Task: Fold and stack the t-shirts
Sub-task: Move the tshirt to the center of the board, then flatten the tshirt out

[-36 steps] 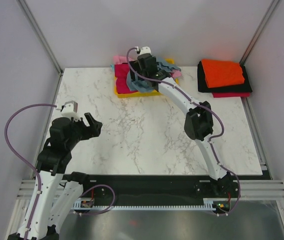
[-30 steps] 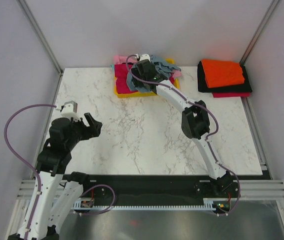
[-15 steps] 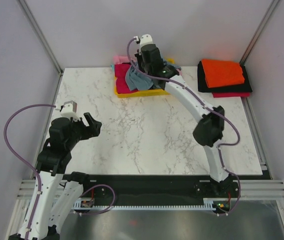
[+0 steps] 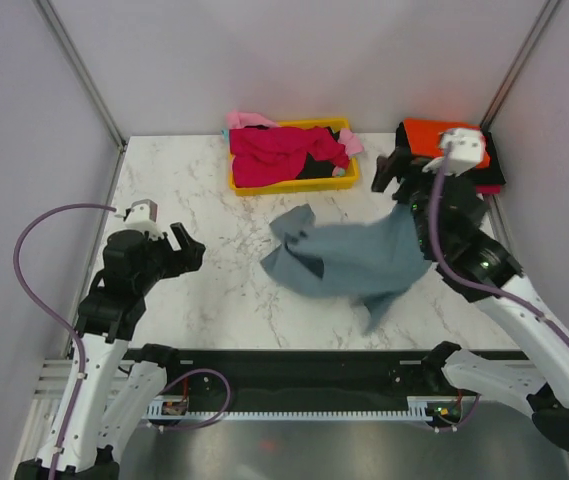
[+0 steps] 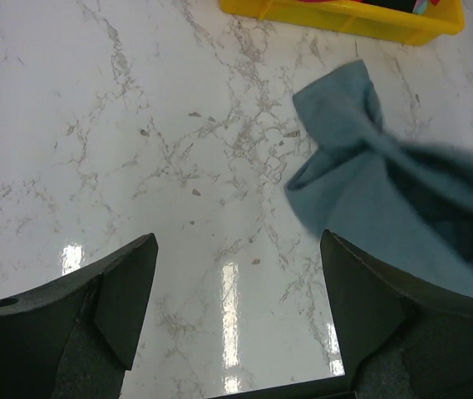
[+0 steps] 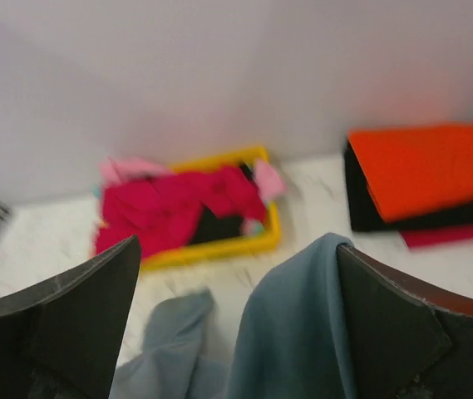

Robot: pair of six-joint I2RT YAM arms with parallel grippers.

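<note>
Blue-grey t-shirt [image 4: 349, 260]: rumpled over table [image 4: 214, 290], near yellow tray [image 4: 294, 186] | right end effector [image 6: 238, 258]: spread wide above shirt | left end effector [image 5: 238, 241]: spread wide, empty

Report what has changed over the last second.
The right gripper swung from the yellow tray back to the right, pulling the blue-grey t-shirt out over the table; its jaws now stand open. The left gripper, the magenta shirt and the folded stack stayed put.
</note>
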